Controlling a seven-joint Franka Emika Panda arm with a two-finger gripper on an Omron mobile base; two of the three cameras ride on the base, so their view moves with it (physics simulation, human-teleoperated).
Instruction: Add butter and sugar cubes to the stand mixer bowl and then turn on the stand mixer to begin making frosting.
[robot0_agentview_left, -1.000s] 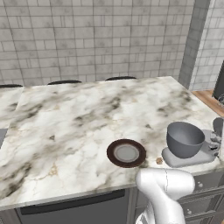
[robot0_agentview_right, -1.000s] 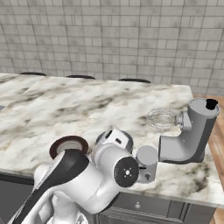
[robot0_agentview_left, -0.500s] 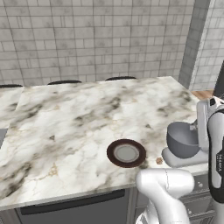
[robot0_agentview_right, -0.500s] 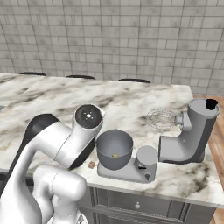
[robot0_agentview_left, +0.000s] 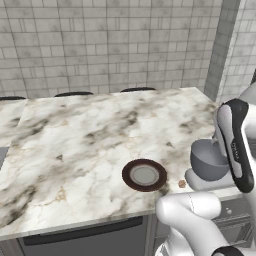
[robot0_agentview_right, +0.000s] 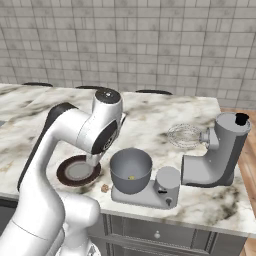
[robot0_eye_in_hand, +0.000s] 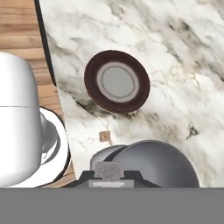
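Fingers (robot0_eye_in_hand: 109, 171) pinched fully together, gripping nothing I can make out, hanging just beside the stand mixer bowl (robot0_agentview_right: 131, 170). Down inside that grey bowl sits a small yellow piece, the butter (robot0_agentview_right: 131, 177). At about 8 o'clock from the bowl, just off the light-grey base of the stand mixer (robot0_agentview_right: 215, 156), one tiny tan sugar cube (robot0_agentview_right: 104, 188) lies on the marble worktop (robot0_agentview_left: 95, 145). Further out at 9 o'clock, the dark-brown plate (robot0_agentview_right: 77, 170) sits bare with its grey centre showing. Off at 3 o'clock, the mixer's head and column lie apart from the base, whisk (robot0_agentview_right: 184, 135) pointing left.
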